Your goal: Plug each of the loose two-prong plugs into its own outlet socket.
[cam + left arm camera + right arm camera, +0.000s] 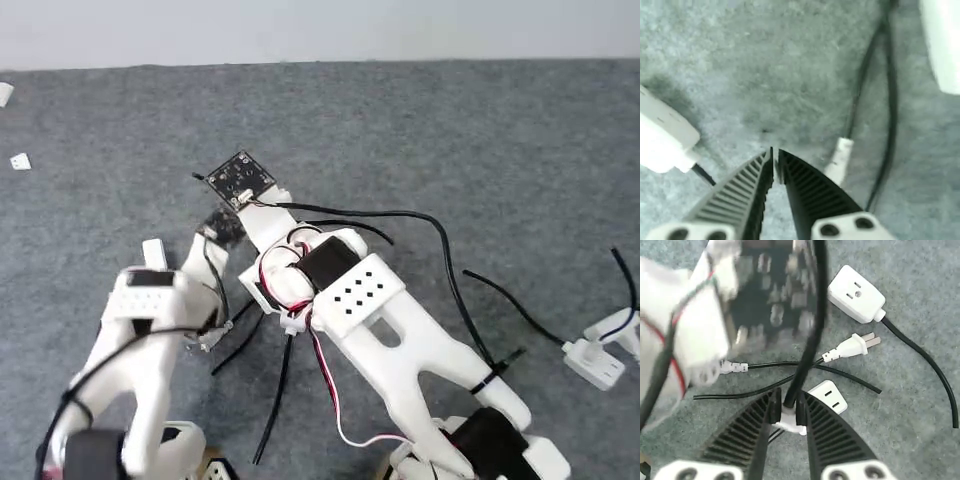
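Grey, flecked carpet (450,130) underlies everything. The right gripper (788,394) has black ribbed fingers (740,440), with a white held plug (790,425) on black cord between them. Just beside the right gripper lies a white socket (827,396); farther from it, a white loose plug (852,346) with brassy prongs and a white outlet (856,300) on black cord. The left gripper (776,152) is black and ribbed likewise.

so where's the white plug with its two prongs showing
In the right wrist view the two-prong plug lies on the grey carpet between two white outlets: the far socket and the near socket, which sits just beyond the right gripper.
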Controlling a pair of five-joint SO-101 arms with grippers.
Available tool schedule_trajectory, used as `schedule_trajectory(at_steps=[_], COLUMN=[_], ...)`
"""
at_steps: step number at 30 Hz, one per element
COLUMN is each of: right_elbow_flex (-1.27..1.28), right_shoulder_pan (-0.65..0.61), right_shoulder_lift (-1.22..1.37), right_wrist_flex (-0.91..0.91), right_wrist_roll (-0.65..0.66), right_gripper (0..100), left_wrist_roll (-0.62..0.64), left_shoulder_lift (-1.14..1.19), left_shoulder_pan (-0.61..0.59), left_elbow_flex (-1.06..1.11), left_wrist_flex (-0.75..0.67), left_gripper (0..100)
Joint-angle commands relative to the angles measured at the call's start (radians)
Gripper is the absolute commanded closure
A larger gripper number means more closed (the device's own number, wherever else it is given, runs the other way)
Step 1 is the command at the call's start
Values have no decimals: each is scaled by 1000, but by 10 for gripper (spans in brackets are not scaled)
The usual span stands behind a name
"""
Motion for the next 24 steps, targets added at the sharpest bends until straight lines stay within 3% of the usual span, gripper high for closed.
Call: schedule_trajectory(at_steps=[1,6,13,24], right_elbow_flex=[-63,-57,-46,43], right_shoulder_pan=[-2,19,148,189], right_shoulder_lift=[-15,-13,-4,-1], right_wrist_flex=[-8,-7,-7,-73], right_wrist_roll=[-3,-25,-140,-207], right_gripper=[991,990,990,991], left_wrist_roll=[-12,14,221,222], left_shoulder_lift=[-189,-253,-253,-253], left_shoulder_pan=[46,28,-20,-20], left_elbow_flex=[105,151,156,157], left_wrist_flex=[-71,-133,-249,-256], left_gripper=[988,988,988,988])
